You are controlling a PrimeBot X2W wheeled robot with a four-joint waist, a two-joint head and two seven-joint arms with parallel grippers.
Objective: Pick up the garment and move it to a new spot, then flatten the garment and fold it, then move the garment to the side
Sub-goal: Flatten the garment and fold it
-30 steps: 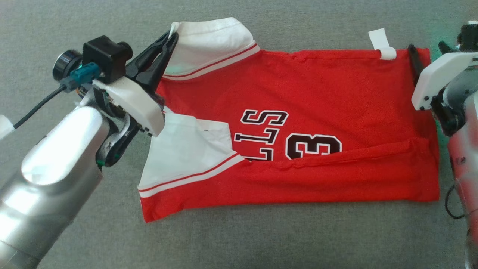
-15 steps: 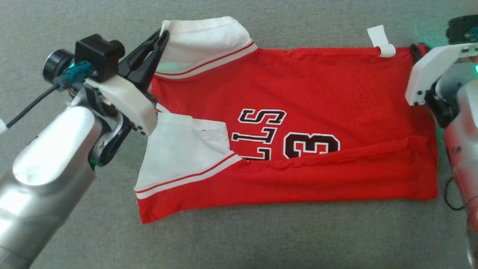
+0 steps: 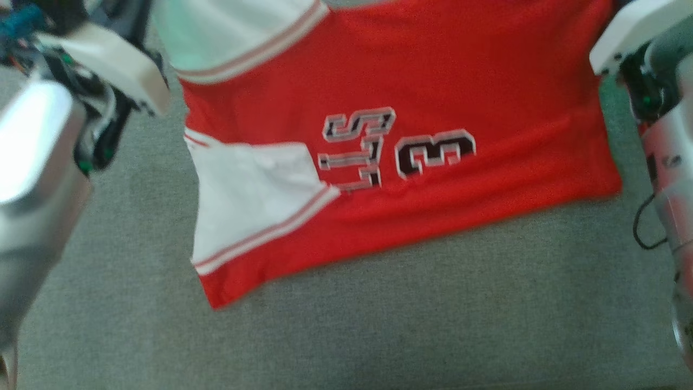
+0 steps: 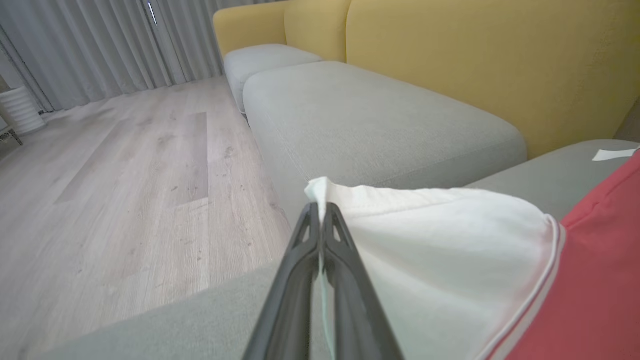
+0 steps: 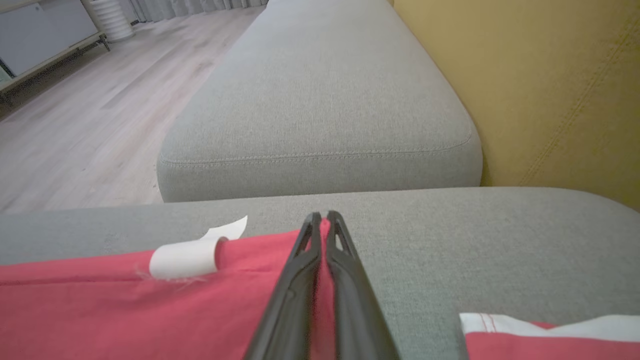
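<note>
As it drapes, red jersey (image 3: pixel 487 81) covers coarse grey cushion (image 3: pixel 433 325).

Grey seat cushions (image 4: pixel 375 115), yellow backrest (image 4: pixel 475 60), wood floor (image 4: pixel 125 175), grey curtains (image 4: pixel 100 45).

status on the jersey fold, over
left gripper shut on jersey sleeve. right gripper shut on its hem. jersey partly folded on grey cushion. nothing in the way.

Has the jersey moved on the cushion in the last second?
Yes. The camera shifted too, but the jersey lay level across the grey cushion before; now its near edge slants, right corner drawn away.
</note>
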